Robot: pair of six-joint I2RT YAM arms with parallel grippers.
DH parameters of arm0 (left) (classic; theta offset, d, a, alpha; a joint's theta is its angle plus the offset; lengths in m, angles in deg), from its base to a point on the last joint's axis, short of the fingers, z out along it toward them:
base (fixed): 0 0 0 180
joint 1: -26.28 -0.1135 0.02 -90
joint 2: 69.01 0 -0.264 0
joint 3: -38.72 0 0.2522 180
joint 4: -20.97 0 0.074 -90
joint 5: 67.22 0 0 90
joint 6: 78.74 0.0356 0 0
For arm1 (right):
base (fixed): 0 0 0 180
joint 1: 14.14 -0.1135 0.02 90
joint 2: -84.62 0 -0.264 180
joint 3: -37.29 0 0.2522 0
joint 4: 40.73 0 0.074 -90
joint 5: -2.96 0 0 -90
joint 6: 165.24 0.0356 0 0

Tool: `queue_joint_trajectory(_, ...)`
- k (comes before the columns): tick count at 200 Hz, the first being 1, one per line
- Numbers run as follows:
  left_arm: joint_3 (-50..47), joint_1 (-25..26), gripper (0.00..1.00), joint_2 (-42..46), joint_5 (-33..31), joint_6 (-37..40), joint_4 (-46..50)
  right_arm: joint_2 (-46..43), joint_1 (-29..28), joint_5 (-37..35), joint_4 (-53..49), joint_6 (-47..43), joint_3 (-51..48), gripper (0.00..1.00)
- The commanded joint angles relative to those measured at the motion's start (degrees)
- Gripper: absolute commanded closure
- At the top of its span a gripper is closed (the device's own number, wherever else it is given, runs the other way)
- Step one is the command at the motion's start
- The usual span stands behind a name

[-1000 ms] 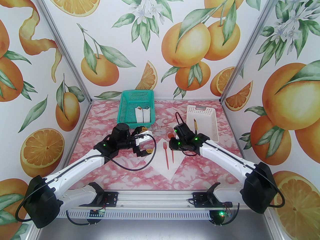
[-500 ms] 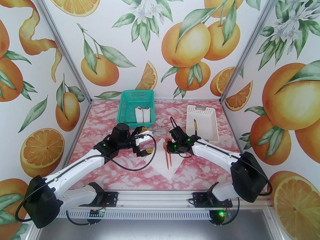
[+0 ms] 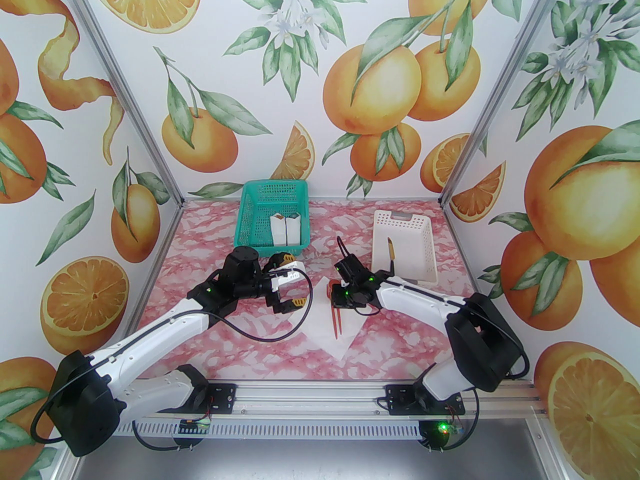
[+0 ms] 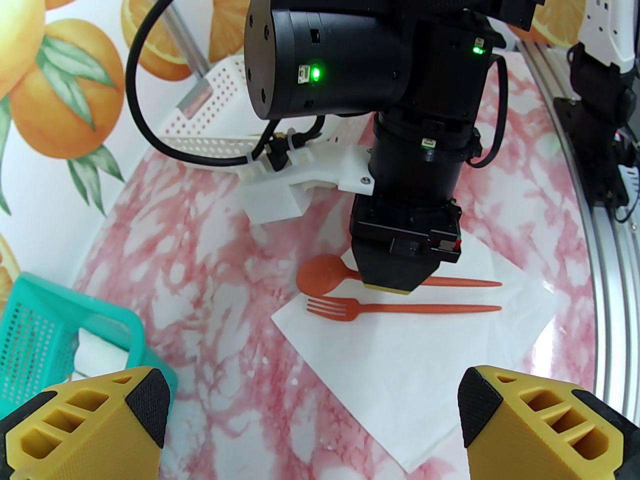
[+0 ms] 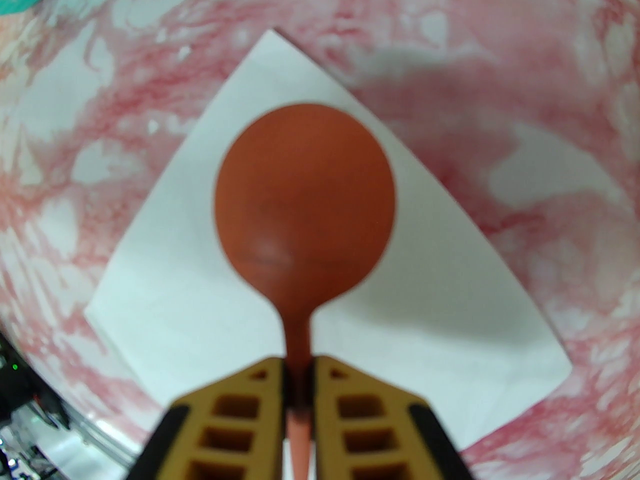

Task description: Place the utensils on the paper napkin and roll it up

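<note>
Fork (image 4: pixel 327 308): lay on paper napkin (image 4: pixel 425 368)
Spoon (image 5: pixel 305 203): pinched by right fingers (image 5: pixel 274 380) over napkin
Knife (image 3: pixel 390 249): lay in white basket (image 3: pixel 429 263)
Left fingers (image 4: pixel 145 398): spread, empty
Rolling: not begun

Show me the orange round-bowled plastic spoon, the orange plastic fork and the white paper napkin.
Orange round-bowled plastic spoon (image 5: pixel 305 203): right wrist view, centre of its bowl.
Orange plastic fork (image 4: pixel 400 309): left wrist view, middle of its handle.
White paper napkin (image 4: pixel 425 368): left wrist view, a bare part.
</note>
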Motion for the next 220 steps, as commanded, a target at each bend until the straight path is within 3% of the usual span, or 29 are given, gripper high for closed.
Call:
queue_joint_trajectory(1, 1.97, 0.29, 0.0, 0.21, 0.1, 1.41, 0.28, 1.23, -0.45, 1.01, 1.91, -0.31, -0.51, 0.85)
queue_joint_trajectory(220, 2.05, 0.4, 0.0, -0.15, -0.16, 1.9, 0.68, 5.27, -0.39, 0.66, 3.46, 0.3, 0.18, 0.84)
